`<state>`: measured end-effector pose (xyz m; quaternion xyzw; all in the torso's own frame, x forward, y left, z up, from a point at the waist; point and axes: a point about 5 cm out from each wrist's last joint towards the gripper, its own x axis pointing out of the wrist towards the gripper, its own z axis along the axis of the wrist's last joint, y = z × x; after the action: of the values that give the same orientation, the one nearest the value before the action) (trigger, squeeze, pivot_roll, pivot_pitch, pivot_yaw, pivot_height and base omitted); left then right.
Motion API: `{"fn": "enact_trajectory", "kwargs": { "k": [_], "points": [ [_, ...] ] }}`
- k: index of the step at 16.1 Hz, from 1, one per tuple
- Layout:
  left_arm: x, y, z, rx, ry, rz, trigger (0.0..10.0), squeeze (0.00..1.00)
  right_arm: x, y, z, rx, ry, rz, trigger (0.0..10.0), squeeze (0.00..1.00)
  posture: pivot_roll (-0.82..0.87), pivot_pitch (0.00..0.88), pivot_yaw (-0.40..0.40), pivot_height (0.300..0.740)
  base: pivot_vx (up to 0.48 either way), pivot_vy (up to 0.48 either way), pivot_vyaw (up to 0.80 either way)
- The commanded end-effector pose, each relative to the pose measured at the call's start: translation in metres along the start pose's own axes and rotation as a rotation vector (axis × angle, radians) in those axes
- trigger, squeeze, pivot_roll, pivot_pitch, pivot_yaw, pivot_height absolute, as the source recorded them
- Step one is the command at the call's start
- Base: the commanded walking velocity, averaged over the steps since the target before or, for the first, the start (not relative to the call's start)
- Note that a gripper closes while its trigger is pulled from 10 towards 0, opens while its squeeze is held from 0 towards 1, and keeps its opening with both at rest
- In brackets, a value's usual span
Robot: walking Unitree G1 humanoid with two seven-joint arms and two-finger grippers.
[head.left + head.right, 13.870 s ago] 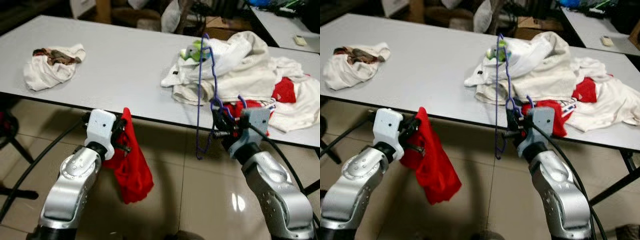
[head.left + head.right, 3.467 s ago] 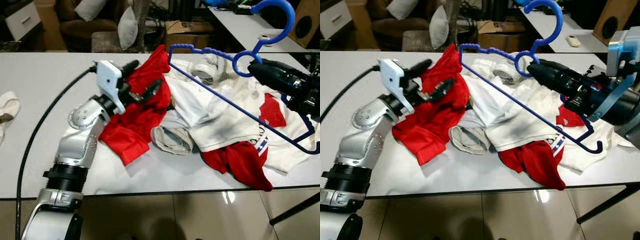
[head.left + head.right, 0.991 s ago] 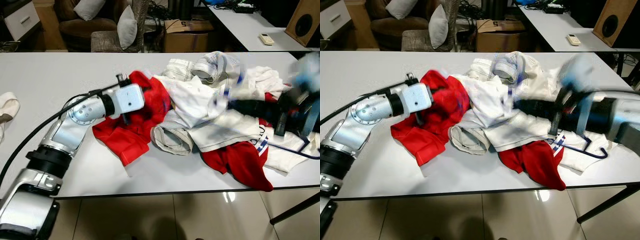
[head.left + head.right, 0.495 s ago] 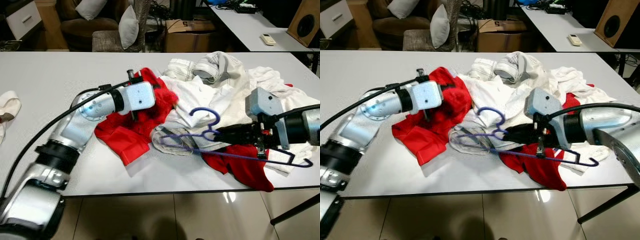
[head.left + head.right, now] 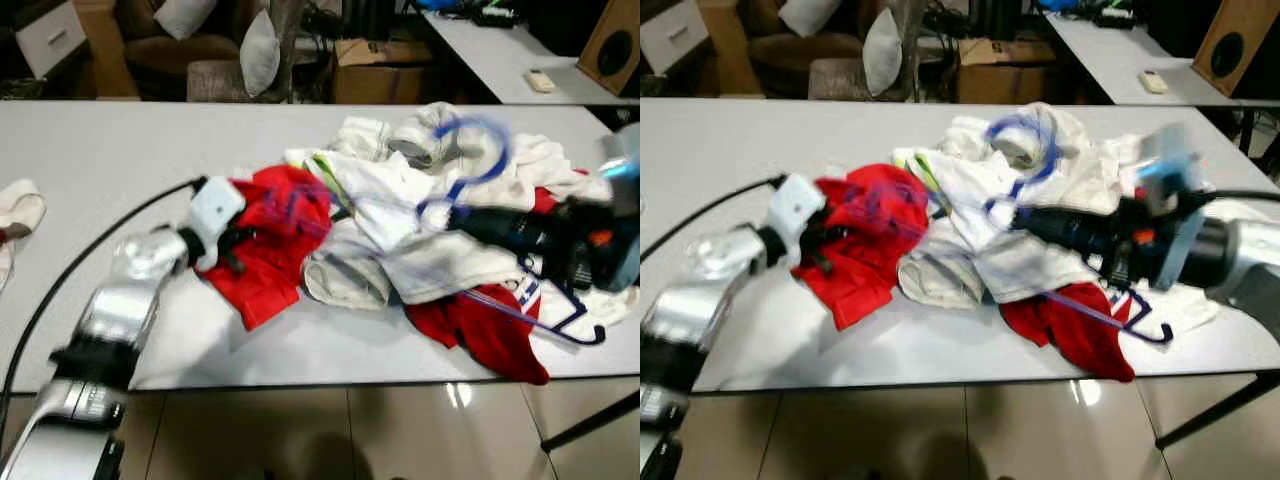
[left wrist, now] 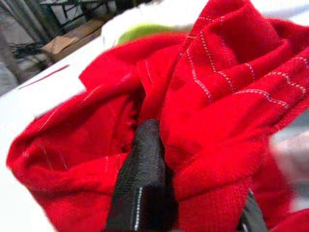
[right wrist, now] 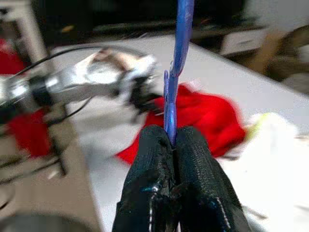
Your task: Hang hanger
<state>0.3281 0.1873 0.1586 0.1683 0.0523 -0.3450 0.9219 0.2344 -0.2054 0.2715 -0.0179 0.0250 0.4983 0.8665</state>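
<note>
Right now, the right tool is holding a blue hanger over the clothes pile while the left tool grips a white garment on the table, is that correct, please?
Not quite: the left tool is open at a red garment, not a white one, as the left wrist view shows. The right tool does hold the blue hanger over the clothes pile on the table.

Black end effector (image 6: 193, 203) open over red cloth (image 6: 217, 96), folds bunched

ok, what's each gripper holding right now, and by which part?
Right gripper: shut on the blue hanger, pinching its thin wire. Left gripper: open at the red cloth, holding nothing.
</note>
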Motion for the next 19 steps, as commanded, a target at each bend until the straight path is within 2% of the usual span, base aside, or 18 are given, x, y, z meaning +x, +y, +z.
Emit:
{"fn": "enact_trajectory", "kwargs": {
  "k": [1, 3, 4, 5, 6, 7, 9, 10, 11, 12, 13, 16, 19],
  "points": [
    [-0.01, 0.006, 0.015, -0.009, -0.066, 0.019, 10.0, 1.0, -0.002, -0.002, 0.002, 0.009, -0.053, -0.082, 10.0, 0.0, -0.13, 0.0, 0.041, 0.74, 0.0, 0.0, 0.0],
    [-0.024, 0.01, 0.023, -0.066, -0.142, 0.106, 10.0, 1.0, 0.006, 0.001, -0.003, 0.037, -0.123, -0.16, 10.0, 0.0, -0.12, 0.0, 0.045, 0.74, 0.0, 0.0, 0.0],
    [-0.032, 0.013, 0.031, -0.086, -0.217, 0.216, 10.0, 1.0, 0.014, 0.001, -0.006, 0.086, -0.195, -0.231, 10.0, 0.0, -0.11, 0.0, 0.039, 0.74, 0.0, 0.0, 0.0],
    [-0.034, 0.011, 0.035, -0.099, -0.244, 0.231, 10.0, 1.0, 0.017, 0.0, -0.007, 0.108, -0.217, -0.27, 10.0, 0.0, -0.1, 0.01, 0.032, 0.74, 0.0, 0.0, 0.0],
    [-0.039, 0.006, 0.041, -0.138, -0.275, 0.258, 10.0, 1.0, 0.025, -0.001, -0.015, 0.174, -0.261, -0.353, 10.0, 0.0, -0.09, 0.018, 0.024, 0.74, 0.0, 0.0, 0.0],
    [-0.044, 0.004, 0.045, -0.151, -0.282, 0.319, 10.0, 1.0, 0.034, 0.003, -0.022, 0.229, -0.306, -0.413, 10.0, 0.0, -0.08, 0.025, 0.011, 0.74, 0.0, 0.0, 0.0],
    [-0.048, 0.008, 0.045, -0.148, -0.263, 0.437, 10.0, 1.0, 0.043, 0.007, -0.027, 0.24, -0.356, -0.49, 10.0, 0.0, -0.08, 0.026, 0.006, 0.74, 0.0, 0.0, 0.0],
    [-0.048, 0.006, 0.046, -0.167, -0.256, 0.429, 10.0, 1.0, 0.044, 0.007, -0.026, 0.252, -0.388, -0.521, 10.0, 0.0, -0.09, 0.03, 0.005, 0.74, 0.0, 0.0, 0.0],
    [-0.045, 0.0, 0.052, -0.148, -0.241, 0.412, 10.0, 0.95, 0.048, 0.005, -0.027, 0.279, -0.425, -0.601, 10.0, 0.0, -0.09, 0.033, 0.003, 0.74, 0.0, 0.0, 0.0],
    [-0.044, -0.007, 0.058, -0.113, -0.249, 0.393, 10.0, 0.35, 0.052, 0.007, -0.031, 0.295, -0.418, -0.634, 10.0, 0.0, -0.1, 0.033, 0.004, 0.74, 0.0, 0.0, 0.0],
    [-0.041, -0.011, 0.057, -0.118, -0.248, 0.392, 10.0, 0.0, 0.055, 0.01, -0.037, 0.292, -0.394, -0.649, 10.0, 0.0, -0.1, 0.032, 0.005, 0.74, 0.0, 0.0, 0.0],
    [-0.033, -0.024, 0.05, -0.151, -0.198, 0.394, 10.0, 0.0, 0.061, 0.019, -0.052, 0.274, -0.333, -0.669, 10.0, 0.0, -0.11, 0.043, 0.001, 0.74, 0.0, 0.089, 0.0],
    [-0.031, -0.028, 0.049, -0.138, -0.183, 0.405, 10.0, 0.0, 0.062, 0.023, -0.053, 0.263, -0.329, -0.681, 10.0, 0.0, -0.12, 0.053, -0.001, 0.74, 0.0, 0.48, 0.0]
  ]
}}
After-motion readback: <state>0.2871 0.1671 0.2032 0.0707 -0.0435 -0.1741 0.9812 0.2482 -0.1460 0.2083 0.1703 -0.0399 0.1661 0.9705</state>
